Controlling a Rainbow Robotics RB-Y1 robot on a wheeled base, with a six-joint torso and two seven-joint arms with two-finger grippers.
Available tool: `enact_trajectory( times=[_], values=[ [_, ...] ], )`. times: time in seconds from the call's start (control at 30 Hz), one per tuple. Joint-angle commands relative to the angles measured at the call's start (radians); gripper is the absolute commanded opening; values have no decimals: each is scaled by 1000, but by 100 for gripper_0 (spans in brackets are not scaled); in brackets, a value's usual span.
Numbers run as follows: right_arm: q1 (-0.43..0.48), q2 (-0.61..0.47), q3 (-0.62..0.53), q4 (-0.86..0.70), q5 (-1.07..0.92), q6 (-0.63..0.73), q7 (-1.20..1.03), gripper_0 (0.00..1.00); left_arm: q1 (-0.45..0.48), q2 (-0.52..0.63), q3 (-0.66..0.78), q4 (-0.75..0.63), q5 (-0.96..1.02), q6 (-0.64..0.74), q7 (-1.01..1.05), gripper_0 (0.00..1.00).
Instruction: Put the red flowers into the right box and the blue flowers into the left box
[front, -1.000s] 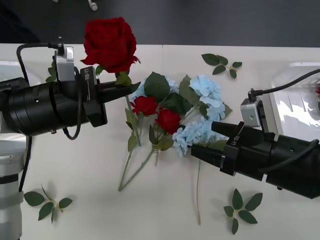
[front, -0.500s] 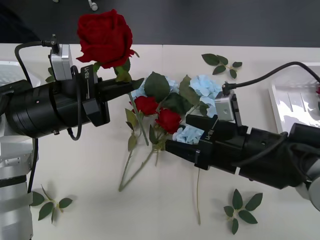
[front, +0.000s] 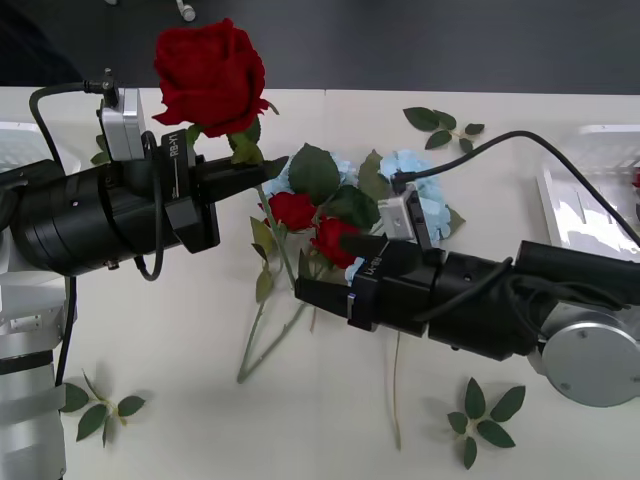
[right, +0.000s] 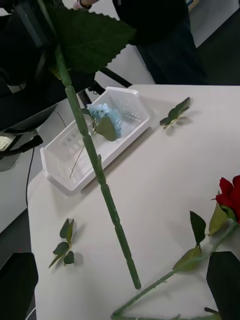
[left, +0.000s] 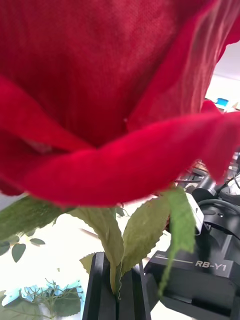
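Red flowers are split between the air and the table: one velvety, tightly layered rose (front: 211, 77) is held aloft at the left, its stem pinched just under the bloom between the closed black fingers of the left gripper (front: 262, 171). In the left wrist view the fingers (left: 131, 292) are seen pressed together on the stem, with matte, veined leaves (left: 142, 235) fanning above them. Two more roses (front: 312, 225) lie in the central heap on the white table (front: 180, 340), tangled with the papery pale-blue clusters of the blue flowers (front: 410, 180). The right gripper (front: 335, 270) is seen well above this heap, its black fingers spread apart. From the right wrist view a knobbly, segmented green stem (right: 97, 175) hangs free, and beyond it the left box (right: 65, 160), a slotted white plastic tray, is seen holding what appears to be one blue cluster (right: 107, 120). At the far right lies the right box (front: 590, 200).
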Motion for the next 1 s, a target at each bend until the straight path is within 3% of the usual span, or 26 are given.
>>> enact_trajectory(
  times=[0.03, 0.83, 0.87, 0.93, 0.97, 1.0],
  values=[
    [-31, 31, -12, -12, 12, -6, 61, 100, -17, 1, -4, -30, 15, 2, -42, 0],
    [-87, 109, 39, 57, 13, -24, 86, 98, -17, 1, -4, -30, 15, 2, -42, 0],
    [-88, 111, 37, 57, 13, -23, 87, 87, -17, 1, -4, -30, 15, 2, -42, 0],
    [-90, 114, 37, 57, 13, -24, 92, 51, -17, 1, -4, -30, 15, 2, -42, 0],
    [-91, 117, 37, 57, 15, -23, 93, 26, -17, 1, -4, -30, 15, 2, -42, 0],
    [-93, 118, 37, 57, 15, -24, 95, 18, -17, 1, -4, -30, 15, 2, -42, 0]
  ],
)
